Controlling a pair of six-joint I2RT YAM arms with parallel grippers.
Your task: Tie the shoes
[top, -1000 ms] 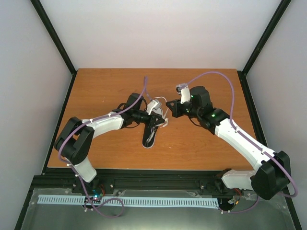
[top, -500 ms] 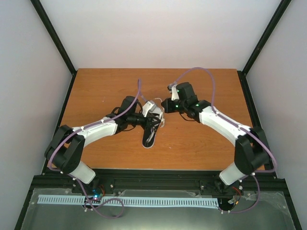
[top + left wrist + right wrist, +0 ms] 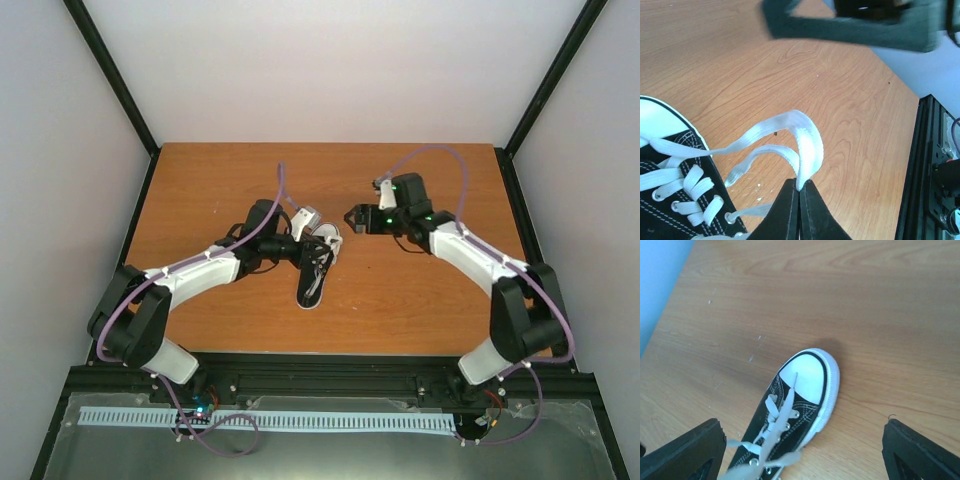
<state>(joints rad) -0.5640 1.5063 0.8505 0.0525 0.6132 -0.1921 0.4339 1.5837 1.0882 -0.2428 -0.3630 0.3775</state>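
At table centre | left gripper pinched shut on white lace loop of black canvas sneaker | right gripper spread wide, empty, near toe cap.

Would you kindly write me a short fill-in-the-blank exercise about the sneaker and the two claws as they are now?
1. The left claw is shut on a loop of white ____.
2. The right claw is ____ and holds nothing.
3. The toe cap of the black sneaker is ____.
Missing words: lace; open; white.
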